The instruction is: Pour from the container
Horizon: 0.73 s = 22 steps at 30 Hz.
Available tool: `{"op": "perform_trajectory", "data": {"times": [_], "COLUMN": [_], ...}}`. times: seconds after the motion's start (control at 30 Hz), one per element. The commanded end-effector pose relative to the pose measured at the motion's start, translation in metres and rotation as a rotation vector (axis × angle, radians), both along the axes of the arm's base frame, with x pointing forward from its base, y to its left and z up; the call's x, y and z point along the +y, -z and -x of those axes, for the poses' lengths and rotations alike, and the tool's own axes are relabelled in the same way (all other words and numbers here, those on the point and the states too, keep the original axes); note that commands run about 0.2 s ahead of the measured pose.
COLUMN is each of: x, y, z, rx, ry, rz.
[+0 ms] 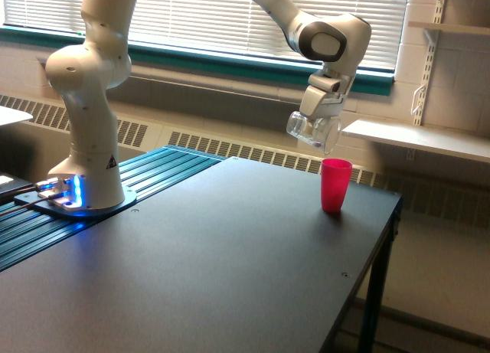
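Tool [315,127] clenched on container [312,131] (clear, tipped, mouth toward exterior view's right). Held in air above and just toward exterior view's left of pink cup [335,184]. Cup upright near far corner of dark bench [214,253].

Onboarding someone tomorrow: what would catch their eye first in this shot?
The bright pink cup standing alone near the dark table's far right corner. Just above and left of it, the arm's fingers hold a tilted clear cup. At left, blue light glows at the arm's base.
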State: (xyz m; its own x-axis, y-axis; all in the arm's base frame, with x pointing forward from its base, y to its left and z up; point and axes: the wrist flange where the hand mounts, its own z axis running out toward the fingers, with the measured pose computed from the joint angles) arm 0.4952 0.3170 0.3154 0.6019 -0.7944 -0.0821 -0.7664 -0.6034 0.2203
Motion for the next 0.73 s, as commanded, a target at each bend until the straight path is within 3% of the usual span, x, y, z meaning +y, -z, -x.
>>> {"op": "perform_trajectory", "data": {"times": [0.03, 0.43, 0.6, 0.73], "x": [0.002, 0.002, -0.003, -0.006], "y": [0.001, 0.001, -0.002, -0.004], "z": [-0.001, -0.006, -0.014, -0.017], "rx": [0.013, 0.018, -0.014, -0.035], "ry": [0.024, 0.03, 0.046, 0.046], "rz": [0.005, 0.004, -0.005, 0.02]}}
